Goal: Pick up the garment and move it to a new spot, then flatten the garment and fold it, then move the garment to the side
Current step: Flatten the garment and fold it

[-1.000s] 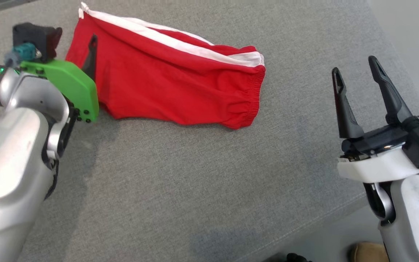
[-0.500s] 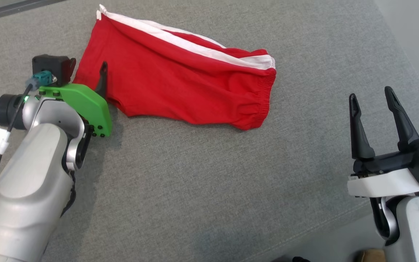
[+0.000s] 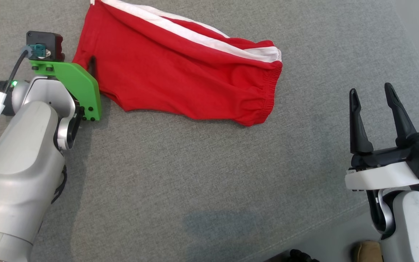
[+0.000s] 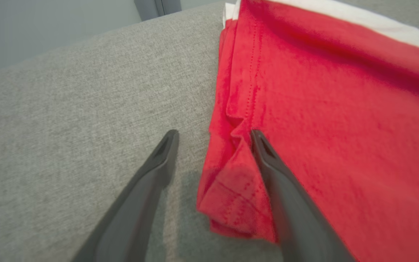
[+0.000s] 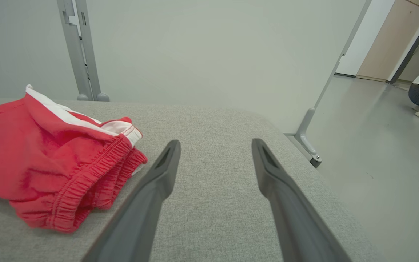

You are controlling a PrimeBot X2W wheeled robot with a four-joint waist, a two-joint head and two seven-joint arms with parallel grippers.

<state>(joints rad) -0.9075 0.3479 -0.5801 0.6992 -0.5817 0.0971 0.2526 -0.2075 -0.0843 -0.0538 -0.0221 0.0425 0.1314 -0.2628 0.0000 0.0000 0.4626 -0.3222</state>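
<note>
Shorts (image 3: 180,72) lie at twelve o'clock. Left gripper (image 4: 214,133), wide, straddles their hem corner; right gripper (image 3: 371,89) (wide too) sits at three. A shallow pinch could catch one layer, undoing the fold.

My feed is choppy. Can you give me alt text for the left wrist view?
The left gripper stands open astride the hem edge of the red shorts, one finger over the cloth, the other over the bare grey cushion. A white stripe runs along the shorts' far side.
</note>
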